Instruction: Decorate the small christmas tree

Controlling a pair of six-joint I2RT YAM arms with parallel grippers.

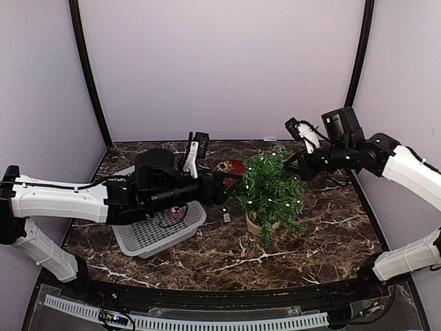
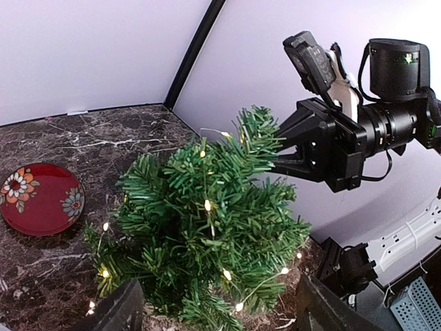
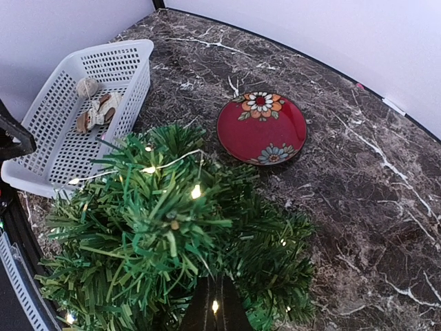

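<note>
The small christmas tree (image 1: 271, 189) stands in its beige pot (image 1: 255, 223) mid-table, with a lit light string (image 2: 207, 205) draped over its branches. My left gripper (image 1: 231, 187) is open at the tree's left side. In the left wrist view its two fingers (image 2: 120, 310) flank the lower branches of the tree (image 2: 207, 234) without touching them. My right gripper (image 1: 298, 165) reaches into the upper right of the tree. In the right wrist view the right gripper (image 3: 217, 307) is shut, with a glowing bulb of the light string (image 3: 196, 191) at the seam between the fingers, amid the tree (image 3: 165, 241).
A red flowered plate (image 1: 231, 167) (image 3: 262, 128) lies behind the tree on the left. A white slotted basket (image 1: 148, 238) (image 3: 69, 124) under the left arm holds a few small seashells and a small pink object. A small white piece (image 1: 227, 217) lies on the marble beside the pot.
</note>
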